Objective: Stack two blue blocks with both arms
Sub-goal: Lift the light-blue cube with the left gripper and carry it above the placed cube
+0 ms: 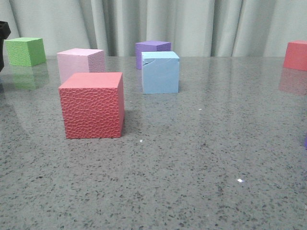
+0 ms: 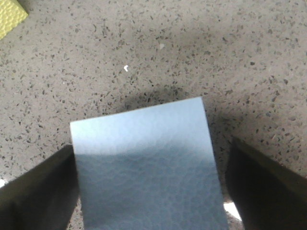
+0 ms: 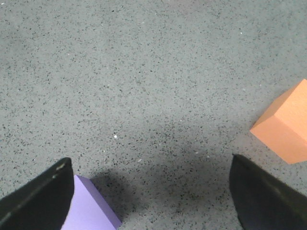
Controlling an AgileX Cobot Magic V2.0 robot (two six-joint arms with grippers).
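One pale sky-blue matte foam cube (image 1: 160, 73) stands on the grey speckled stone table (image 1: 192, 158) in the front view, towards the back and about midway across, with a thin crack running near its top left edge. Just behind it, partly hidden, sits a smaller purple foam cube (image 1: 152, 50). To its left and nearer the camera stands a red foam cube with a pebbled face (image 1: 92, 105), and behind that, close by, a pale pink foam cube (image 1: 80, 63).

A second pale blue foam cube (image 2: 146, 163) fills the lower middle of the left wrist view. It sits between the two black fingers of the left gripper (image 2: 148, 191). The finger on one side lies against the cube's edge; a thin strip of table shows between the cube and the other finger, so the fingers stand spread about the cube, and whether they press it cannot be told. Its shadow falls on the table beyond it. A yellow-green foam corner (image 2: 10, 17) shows at the edge of that view.

The right gripper (image 3: 151, 201) hangs over bare table with its black fingers wide apart and nothing between them. A lilac foam cube (image 3: 91, 208) lies just beside one finger, and an orange foam cube (image 3: 288, 127) lies near the other.

Farther out in the front view, a green foam cube (image 1: 26, 51) stands at the far left, another red cube (image 1: 296, 55) at the far right, and a pale pleated curtain (image 1: 201, 24) hangs behind the table.
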